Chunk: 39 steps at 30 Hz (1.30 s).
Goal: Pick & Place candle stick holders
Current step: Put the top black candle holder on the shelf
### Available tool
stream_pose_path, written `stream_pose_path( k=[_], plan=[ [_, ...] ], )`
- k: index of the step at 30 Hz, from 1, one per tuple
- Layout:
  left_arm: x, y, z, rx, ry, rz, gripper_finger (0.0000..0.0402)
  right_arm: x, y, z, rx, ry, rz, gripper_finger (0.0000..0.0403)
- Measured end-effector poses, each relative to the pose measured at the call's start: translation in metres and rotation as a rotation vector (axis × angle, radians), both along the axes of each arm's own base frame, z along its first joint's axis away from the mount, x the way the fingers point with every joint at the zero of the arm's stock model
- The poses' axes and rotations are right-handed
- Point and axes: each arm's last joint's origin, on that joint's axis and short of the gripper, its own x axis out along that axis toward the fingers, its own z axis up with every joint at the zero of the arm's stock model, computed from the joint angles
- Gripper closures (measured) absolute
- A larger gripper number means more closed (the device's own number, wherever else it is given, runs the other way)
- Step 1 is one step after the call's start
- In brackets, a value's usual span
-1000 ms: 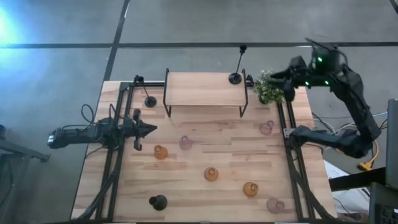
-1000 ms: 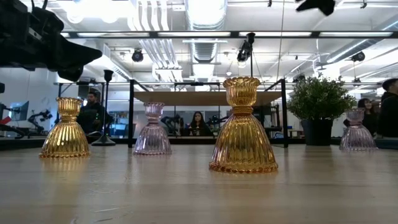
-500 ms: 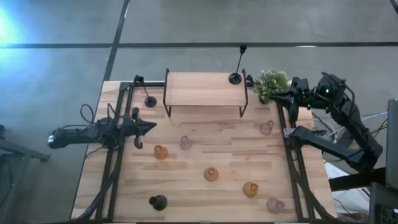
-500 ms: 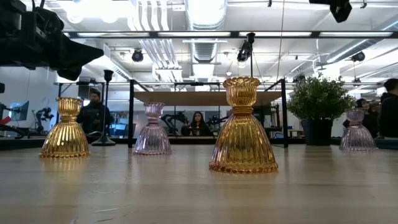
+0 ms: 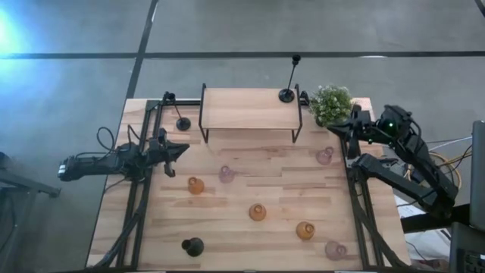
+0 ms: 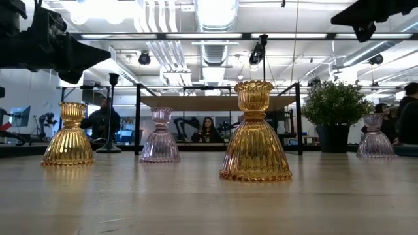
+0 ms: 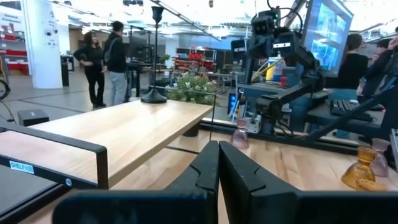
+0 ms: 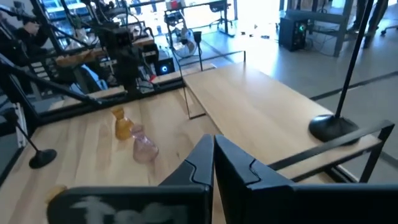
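Six squat glass candle stick holders stand on their bases on the table: amber ones [image 5: 196,185] [image 5: 258,212] [image 5: 305,230] and pink ones [image 5: 226,174] [image 5: 325,156] [image 5: 334,250]. One black tall-stemmed holder [image 5: 286,95] stands on the wooden shelf [image 5: 250,110]. Another [image 5: 183,123] stands at the far left and a third [image 5: 192,246] at the near left. My left gripper [image 5: 185,149] hovers shut over the table's left side. My right gripper [image 5: 334,128] hovers shut at the right edge, just near of the plant [image 5: 331,104] and above the far pink holder.
Black frame rails [image 5: 140,197] run along the table's left side and others [image 5: 356,197] along its right side. The black-legged shelf fills the far middle. Bare wood lies between the glass holders and the near edge. People stand in the room beyond the table.
My right gripper has come down and drawn back from above the plant toward the table's near edge, and its fingers have shut with nothing between them. My left gripper has swung its tips slightly toward the far edge. No holder has moved.
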Motion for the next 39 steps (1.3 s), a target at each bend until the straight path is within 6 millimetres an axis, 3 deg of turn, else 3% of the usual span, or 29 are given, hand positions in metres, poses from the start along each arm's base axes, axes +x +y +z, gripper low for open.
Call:
stream_pose_path(
  k=[17, 39],
  plan=[
    [0.000, 0.000, 0.000, -0.001, 0.002, 0.003, 0.0387, 0.003, -0.007, -0.014, -0.010, 0.062, -0.096, 0.0394],
    [-0.001, 0.001, 0.005, 0.032, -0.039, 0.029, 0.0387, 0.004, -0.007, -0.015, -0.008, 0.064, -0.095, 0.0394]
  ],
)
